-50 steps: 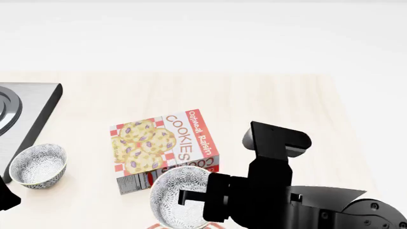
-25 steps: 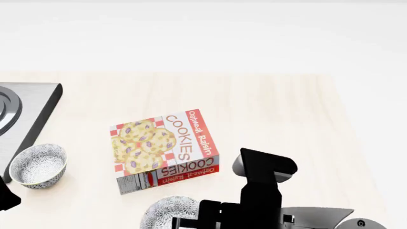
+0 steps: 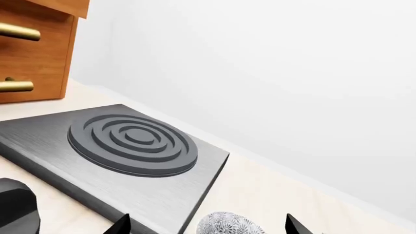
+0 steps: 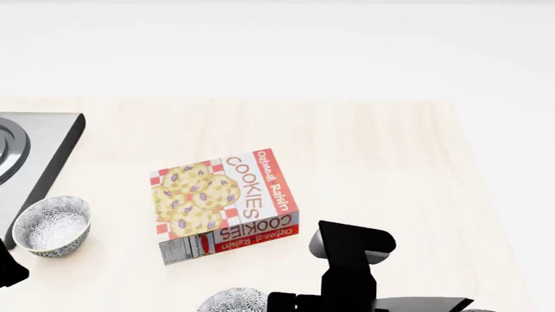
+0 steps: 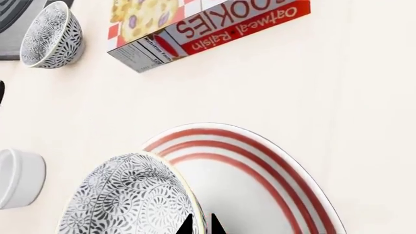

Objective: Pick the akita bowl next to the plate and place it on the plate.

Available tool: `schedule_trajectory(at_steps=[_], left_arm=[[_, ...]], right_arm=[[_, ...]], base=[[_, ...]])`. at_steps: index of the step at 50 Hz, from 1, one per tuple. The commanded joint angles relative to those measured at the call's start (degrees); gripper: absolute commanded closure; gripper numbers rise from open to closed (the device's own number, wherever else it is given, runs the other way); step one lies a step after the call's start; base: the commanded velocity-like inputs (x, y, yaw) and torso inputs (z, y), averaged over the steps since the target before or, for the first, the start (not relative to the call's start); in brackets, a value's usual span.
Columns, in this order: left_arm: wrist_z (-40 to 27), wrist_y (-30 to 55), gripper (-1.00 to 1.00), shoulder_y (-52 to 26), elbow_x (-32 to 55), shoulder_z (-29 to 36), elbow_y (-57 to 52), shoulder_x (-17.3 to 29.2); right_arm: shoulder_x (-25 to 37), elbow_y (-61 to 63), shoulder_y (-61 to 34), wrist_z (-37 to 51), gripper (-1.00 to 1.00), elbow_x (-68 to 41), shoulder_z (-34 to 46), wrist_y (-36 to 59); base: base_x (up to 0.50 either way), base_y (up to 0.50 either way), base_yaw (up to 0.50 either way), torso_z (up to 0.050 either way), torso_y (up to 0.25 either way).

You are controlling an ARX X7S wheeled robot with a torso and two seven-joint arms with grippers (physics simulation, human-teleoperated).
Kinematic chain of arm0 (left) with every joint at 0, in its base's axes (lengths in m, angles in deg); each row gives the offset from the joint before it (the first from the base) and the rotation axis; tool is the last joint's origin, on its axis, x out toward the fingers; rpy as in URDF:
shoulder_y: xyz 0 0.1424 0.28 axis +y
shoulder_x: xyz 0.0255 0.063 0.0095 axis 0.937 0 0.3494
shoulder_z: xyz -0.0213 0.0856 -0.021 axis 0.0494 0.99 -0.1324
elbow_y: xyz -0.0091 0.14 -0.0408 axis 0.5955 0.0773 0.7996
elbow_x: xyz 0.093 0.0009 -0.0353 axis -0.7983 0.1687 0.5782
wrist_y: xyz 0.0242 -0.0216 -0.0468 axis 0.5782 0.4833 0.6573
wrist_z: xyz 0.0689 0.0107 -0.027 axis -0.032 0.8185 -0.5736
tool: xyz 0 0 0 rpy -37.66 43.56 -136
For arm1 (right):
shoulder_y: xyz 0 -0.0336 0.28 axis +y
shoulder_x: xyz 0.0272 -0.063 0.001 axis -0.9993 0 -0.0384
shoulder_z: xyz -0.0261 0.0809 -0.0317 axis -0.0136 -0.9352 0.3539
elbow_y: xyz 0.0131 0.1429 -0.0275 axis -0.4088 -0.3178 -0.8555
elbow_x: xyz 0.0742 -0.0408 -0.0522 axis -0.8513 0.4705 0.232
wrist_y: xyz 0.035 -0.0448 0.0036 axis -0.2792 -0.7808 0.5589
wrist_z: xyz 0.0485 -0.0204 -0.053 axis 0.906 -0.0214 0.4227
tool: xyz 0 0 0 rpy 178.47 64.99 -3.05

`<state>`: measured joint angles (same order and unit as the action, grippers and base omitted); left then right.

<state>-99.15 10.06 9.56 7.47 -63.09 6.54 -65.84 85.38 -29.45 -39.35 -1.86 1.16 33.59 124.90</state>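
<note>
My right gripper (image 5: 200, 225) is shut on the rim of the akita bowl (image 5: 126, 200), one fingertip inside and one outside. This patterned bowl hangs over the near edge of the red-ringed white plate (image 5: 260, 180); whether it touches the plate I cannot tell. In the head view only the bowl's top (image 4: 232, 301) shows at the bottom edge, beside the right arm (image 4: 347, 270), and the plate is out of sight. A second, matching bowl (image 4: 52, 226) stands by the stove. It lies ahead of my open left gripper (image 3: 206, 229), between the fingertips (image 3: 120, 226).
A cookie box (image 4: 223, 205) lies flat mid-table, just beyond the plate. A plain white cup (image 5: 19, 178) stands beside the held bowl. The grey stove (image 3: 117, 146) fills the table's left end, with a wooden drawer cabinet (image 3: 32, 48) behind it.
My right arm has dropped toward the bottom of the head view, carrying the bowl down with it until only its top shows. The other bowl and box have not moved.
</note>
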Motion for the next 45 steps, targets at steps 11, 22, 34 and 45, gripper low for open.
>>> schedule_trajectory(at_steps=[11,22,34,45], left_arm=[[-0.58,0.26,-1.0,0.28,0.34,0.3,-0.8,0.29],[-0.62,0.1,-1.0,0.35,0.46,0.41,-0.73,0.41],[-0.84,0.23,-1.0,0.36,0.68,0.55,-0.91,0.59],[-0.82,-0.06,-1.0,0.33,0.72,0.69,-0.63,0.63]], right_arm=[[1.27,-0.39,0.43,-4.75,1.0,2.71,4.35,-2.82],[2.12,0.1,0.96,-5.6,1.0,4.0,6.3,-3.51],[2.65,-0.44,1.04,-7.02,1.0,5.44,8.32,-4.5],[3.25,0.36,0.78,-8.28,-1.0,5.78,9.31,-5.26]], base=[[0.0,0.0,0.0,0.0,0.0],[0.0,0.0,0.0,0.0,0.0],[0.0,0.0,0.0,0.0,0.0],[0.0,0.0,0.0,0.0,0.0]])
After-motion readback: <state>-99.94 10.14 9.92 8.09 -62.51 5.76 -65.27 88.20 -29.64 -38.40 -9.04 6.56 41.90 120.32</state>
